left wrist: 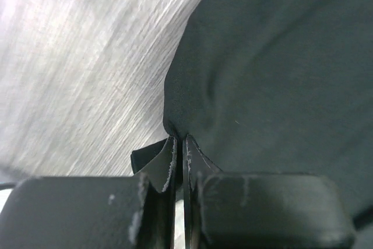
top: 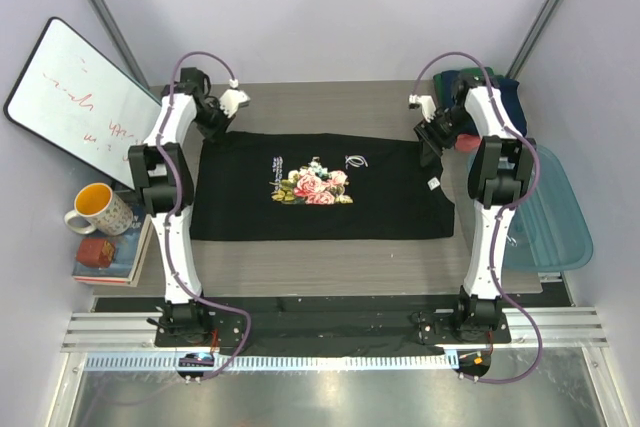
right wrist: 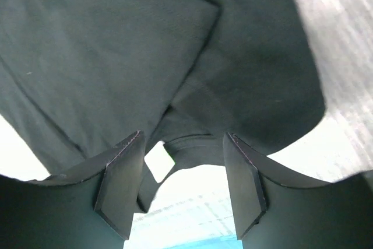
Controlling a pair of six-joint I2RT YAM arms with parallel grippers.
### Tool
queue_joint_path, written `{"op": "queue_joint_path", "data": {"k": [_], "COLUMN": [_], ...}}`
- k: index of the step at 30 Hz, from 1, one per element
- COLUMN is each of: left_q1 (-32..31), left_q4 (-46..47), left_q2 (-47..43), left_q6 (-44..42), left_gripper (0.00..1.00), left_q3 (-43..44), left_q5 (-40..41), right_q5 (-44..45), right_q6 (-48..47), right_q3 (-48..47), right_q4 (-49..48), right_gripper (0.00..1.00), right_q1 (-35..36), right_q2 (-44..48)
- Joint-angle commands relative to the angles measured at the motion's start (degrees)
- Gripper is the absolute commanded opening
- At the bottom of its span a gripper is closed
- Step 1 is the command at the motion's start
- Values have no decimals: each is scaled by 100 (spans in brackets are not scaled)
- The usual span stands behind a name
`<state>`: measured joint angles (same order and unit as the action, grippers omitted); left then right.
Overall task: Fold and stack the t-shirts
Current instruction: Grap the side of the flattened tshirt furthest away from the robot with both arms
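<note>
The black t-shirt (top: 320,187) with pink rose print lies flat across the table, folded into a long rectangle. My left gripper (top: 222,119) is at its far left corner. In the left wrist view my left gripper (left wrist: 179,143) is shut on the edge of the black cloth (left wrist: 274,68). My right gripper (top: 432,143) is at the shirt's far right corner. In the right wrist view my right gripper (right wrist: 182,147) is open, with the shirt's collar (right wrist: 201,147) and a white tag (right wrist: 158,161) between the jaws. Navy and green shirts (top: 482,85) lie piled at the back right.
A translucent blue tub (top: 552,215) sits off the table's right edge. A whiteboard (top: 75,97) leans at the left. A mug (top: 98,209) and books (top: 108,252) stand by the left arm. Bare wood-grain table (top: 320,262) shows in front of the shirt.
</note>
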<state>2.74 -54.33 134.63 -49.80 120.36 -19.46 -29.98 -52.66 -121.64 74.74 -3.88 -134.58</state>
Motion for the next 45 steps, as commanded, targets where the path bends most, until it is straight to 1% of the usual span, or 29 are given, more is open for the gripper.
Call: {"op": "queue_joint_path", "data": {"k": [1,6,9,10,11,13,14,15,16,17,18,19,21,24,28,29,32,34,35,37,38,40,41,42,45], "left_q1": [-90,-169,-186,-204,-204,-221,-213,-221,-387,-415,-476,-503,-547,-634,-722,-775,-863,-872,-881,-898,-907,-907,-907,-907,-898], "left_q4": [150,-130,-551,-753,-1216,-1789,-2436,-2756,-3072,-3415,-3775,-3918,-4085,-4095,-4095,-4086,-4095,-4095,-4095,-4086,-4095,-4095,-4095,-4095,-4095], "left_q2": [-894,-1201,-1290,-1307,-1316,-1255,-1229,-1185,-1150,-1071,-1053,-1035,-1009,-1070,-1123,-1158,-1237,-1202,-1193,-1185,-1184,-1132,-1106,-1079,-991], "left_q6": [-29,-126,-363,-607,-758,-1100,-1502,-1750,-1987,-2390,-2472,-2525,-2684,-2807,-2842,-2947,-3141,-3159,-3167,-3194,-3211,-3159,-3072,-3018,-2878], "left_gripper": [0,0,0,0,0,0,0,0,0,0,0,0,0,0,0,0,1,7,14,23,30,38,42,45,46], "left_q3": [-178,-206,-118,-74,-13,146,181,242,260,252,182,138,-55,-397,-819,-1125,-1575,-1655,-1699,-1735,-1683,-1516,-1280,-1139,-567], "left_q5": [-523,-699,-901,-1049,-1112,-1200,-1218,-1192,-1139,-904,-780,-656,-427,-103,12,117,504,645,689,794,795,778,717,681,453], "right_q5": [211,448,475,484,484,501,502,502,502,510,510,519,519,528,545,580,642,651,651,651,651,651,651,651,660], "right_q6": [115,344,380,380,380,380,380,380,380,371,362,362,345,327,275,248,187,186,186,195,204,204,213,221,230], "right_q3": [-482,-711,-773,-817,-843,-931,-966,-992,-1028,-1037,-1037,-1037,-1019,-1019,-1072,-1081,-1124,-1125,-1116,-1081,-1072,-984,-958,-914,-914], "right_q4": [-196,-477,-548,-566,-566,-592,-601,-618,-619,-619,-627,-627,-627,-619,-627,-636,-654,-654,-654,-654,-662,-671,-680,-706,-706], "right_gripper": [62,63,63,64,63,64,64,64,64,65,65,65,65,65,66,66,67,68,68,68,69,69,69,69,69], "right_q1": [-34,-87,-87,-87,-87,-87,-87,-95,-95,-95,-95,-95,-104,-113,-113,-113,-113,-113,-113,-113,-113,-113,-113,-113,-113], "right_q2": [-173,-410,-472,-490,-507,-542,-543,-551,-551,-560,-560,-543,-551,-551,-551,-551,-551,-534,-534,-516,-499,-455,-437,-428,-420]}}
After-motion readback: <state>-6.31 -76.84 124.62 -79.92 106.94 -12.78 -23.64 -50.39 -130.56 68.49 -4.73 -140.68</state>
